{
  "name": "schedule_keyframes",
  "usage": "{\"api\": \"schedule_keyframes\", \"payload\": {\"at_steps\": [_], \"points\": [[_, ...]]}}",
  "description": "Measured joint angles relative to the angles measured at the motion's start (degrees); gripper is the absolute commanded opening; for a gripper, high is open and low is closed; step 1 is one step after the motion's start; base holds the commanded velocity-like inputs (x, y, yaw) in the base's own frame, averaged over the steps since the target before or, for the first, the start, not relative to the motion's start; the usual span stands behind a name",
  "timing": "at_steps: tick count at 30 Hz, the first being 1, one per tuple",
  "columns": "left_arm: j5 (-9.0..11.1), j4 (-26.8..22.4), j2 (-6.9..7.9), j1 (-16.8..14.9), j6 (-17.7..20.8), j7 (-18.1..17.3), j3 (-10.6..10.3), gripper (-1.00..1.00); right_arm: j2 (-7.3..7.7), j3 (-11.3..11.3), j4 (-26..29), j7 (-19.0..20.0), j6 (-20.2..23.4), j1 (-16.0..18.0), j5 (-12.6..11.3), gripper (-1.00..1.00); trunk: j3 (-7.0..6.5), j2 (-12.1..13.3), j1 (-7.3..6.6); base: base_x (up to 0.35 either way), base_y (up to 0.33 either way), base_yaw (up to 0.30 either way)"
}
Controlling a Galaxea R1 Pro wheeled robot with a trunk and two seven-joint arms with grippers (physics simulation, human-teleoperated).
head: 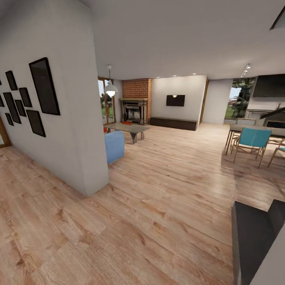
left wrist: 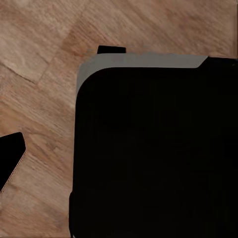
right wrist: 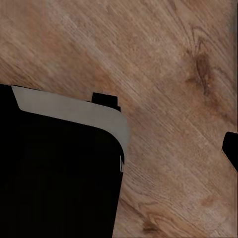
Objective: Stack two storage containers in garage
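The living room (head: 158, 118) lies far ahead across a light wood plank floor (head: 158, 206), with a brick-topped fireplace (head: 134, 111). A small orange-red shape (head: 126, 123) lies on the low coffee table (head: 128, 128). Another orange-red bit (head: 105, 129) peeks out past the blue sofa (head: 114, 146). Both are too small to tell whether they are the storage containers. In the left wrist view a black fingertip (left wrist: 11, 157) of the left gripper hangs over the planks beside the robot's black base (left wrist: 153, 148). In the right wrist view a black fingertip (right wrist: 231, 148) of the right gripper shows at the frame's edge.
A white wall corner (head: 79, 150) hung with black picture frames (head: 44, 85) juts in at the left. A dining table with teal chairs (head: 253, 140) stands at the right. A wall TV (head: 175, 100) hangs above a dark low cabinet (head: 173, 123). Dark grey step-like blocks stand at the lower right.
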State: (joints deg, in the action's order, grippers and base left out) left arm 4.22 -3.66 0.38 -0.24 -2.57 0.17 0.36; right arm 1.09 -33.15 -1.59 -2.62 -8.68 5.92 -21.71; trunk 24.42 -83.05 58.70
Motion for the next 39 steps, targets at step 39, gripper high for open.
{"api": "schedule_keyframes", "payload": {"at_steps": [39], "points": [[0.01,0.0,0.02,0.0,0.01,-0.01,0.0,1.0,-0.09,-0.03,0.0,0.0,-0.06,0.0,0.0,1.0,0.0,0.0,0.0,0.321,0.0,-0.006]]}}
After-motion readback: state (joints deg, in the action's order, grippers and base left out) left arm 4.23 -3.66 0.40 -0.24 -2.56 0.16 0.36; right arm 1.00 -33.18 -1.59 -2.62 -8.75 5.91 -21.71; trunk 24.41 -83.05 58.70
